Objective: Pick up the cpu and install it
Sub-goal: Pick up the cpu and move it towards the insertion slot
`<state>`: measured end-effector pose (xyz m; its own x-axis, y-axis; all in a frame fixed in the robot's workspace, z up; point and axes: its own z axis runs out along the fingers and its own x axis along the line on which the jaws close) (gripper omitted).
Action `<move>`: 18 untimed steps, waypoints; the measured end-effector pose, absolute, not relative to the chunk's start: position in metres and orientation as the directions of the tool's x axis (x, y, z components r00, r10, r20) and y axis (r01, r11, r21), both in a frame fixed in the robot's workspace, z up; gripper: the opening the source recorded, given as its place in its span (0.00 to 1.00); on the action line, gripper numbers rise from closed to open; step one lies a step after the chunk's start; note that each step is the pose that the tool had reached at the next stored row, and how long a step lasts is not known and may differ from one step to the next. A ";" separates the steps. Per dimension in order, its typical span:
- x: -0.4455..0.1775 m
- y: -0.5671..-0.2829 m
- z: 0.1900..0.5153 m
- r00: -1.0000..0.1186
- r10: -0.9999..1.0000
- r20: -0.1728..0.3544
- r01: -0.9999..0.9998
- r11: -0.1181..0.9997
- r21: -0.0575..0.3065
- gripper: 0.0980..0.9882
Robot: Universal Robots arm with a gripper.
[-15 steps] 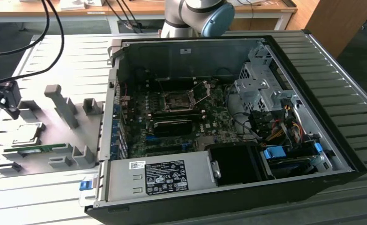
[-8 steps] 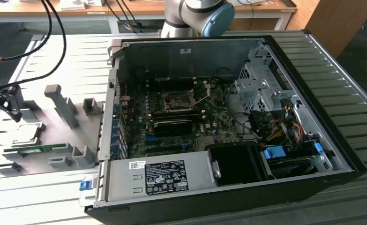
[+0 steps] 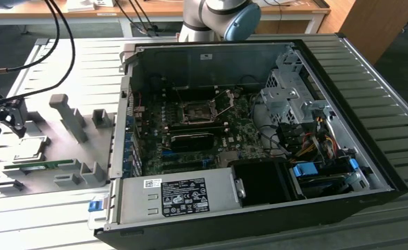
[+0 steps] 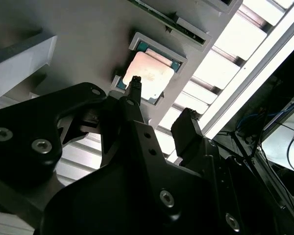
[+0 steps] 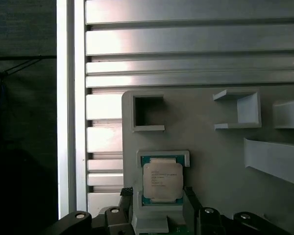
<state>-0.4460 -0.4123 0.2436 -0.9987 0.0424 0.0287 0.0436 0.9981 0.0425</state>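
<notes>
The cpu [image 5: 161, 180], a small square chip with a silvery top, lies flat in a grey pocket of the fixture plate [image 5: 210, 142]. In the second wrist view the cpu [image 4: 149, 77] sits beyond the black fingertips [image 4: 135, 82]. My gripper [image 5: 159, 197] hovers over it, open, one finger on each side of the pocket and nothing held. In the exterior view the cpu [image 3: 28, 148] lies at the far left, with my gripper [image 3: 2, 124] just above it. The dark-framed socket [image 3: 197, 112] sits on the motherboard inside the open computer case [image 3: 370, 156].
A green memory stick [image 3: 40, 165] lies in a slot beside the cpu. Grey upright holders [image 3: 68, 114] rise from the fixture plate. Cables [image 3: 61, 36] hang above the left side. A power supply [image 3: 183, 197] and drive cages [image 3: 294, 99] fill the case.
</notes>
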 end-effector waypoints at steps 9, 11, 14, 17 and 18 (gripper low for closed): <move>-0.446 -0.412 0.237 -0.999 0.042 0.033 0.044 0.998 0.042 0.63; -0.446 -0.412 0.236 -0.999 0.042 0.033 0.044 0.998 0.042 0.63; -0.446 -0.412 0.234 -0.999 0.042 0.034 0.043 0.998 0.042 0.63; -0.446 -0.412 0.232 -0.999 0.038 0.034 0.040 0.998 0.041 0.63; -0.446 -0.412 0.232 -0.999 0.033 0.036 0.034 0.999 0.040 0.63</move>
